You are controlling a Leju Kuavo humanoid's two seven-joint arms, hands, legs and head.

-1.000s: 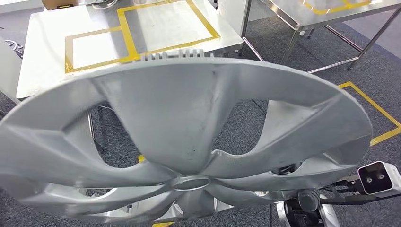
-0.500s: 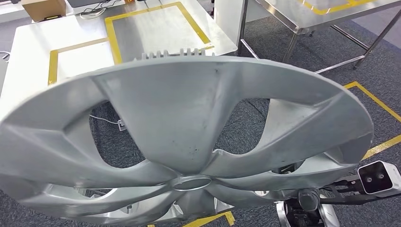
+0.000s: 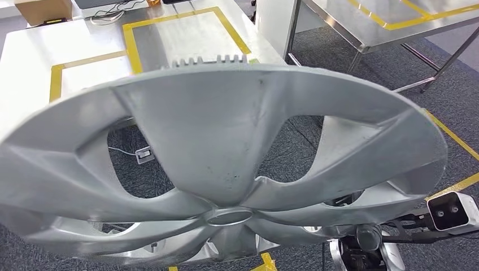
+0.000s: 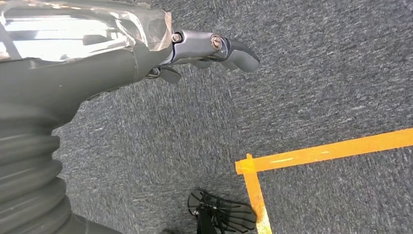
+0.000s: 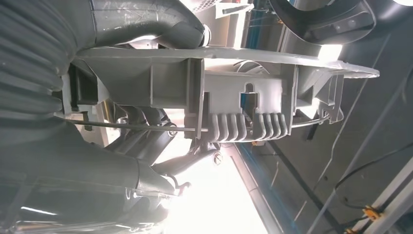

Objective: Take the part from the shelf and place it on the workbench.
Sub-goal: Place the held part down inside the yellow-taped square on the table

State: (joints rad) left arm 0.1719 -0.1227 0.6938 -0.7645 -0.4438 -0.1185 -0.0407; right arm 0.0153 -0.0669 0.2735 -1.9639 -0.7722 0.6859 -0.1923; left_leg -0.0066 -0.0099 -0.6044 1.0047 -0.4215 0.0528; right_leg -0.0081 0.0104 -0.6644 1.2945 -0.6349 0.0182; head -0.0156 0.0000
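Carried high and near-flat, the part (image 3: 226, 164) fronts the head view, presumably to clear the edge of the desk (image 3: 34, 56) ahead. Right hand (image 5: 146, 141) clamped on its rim, thumb above, fingers beneath. Left hand (image 4: 209, 48) over carpet, fingers extended, holding nothing.

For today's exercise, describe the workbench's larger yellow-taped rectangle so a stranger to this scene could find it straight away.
Start at the big silver wheel cover across the head view. Behind its top edge lies the pale workbench. The larger taped rectangle has its far end reaching toward the bench's back; a smaller taped rectangle adjoins its left side.
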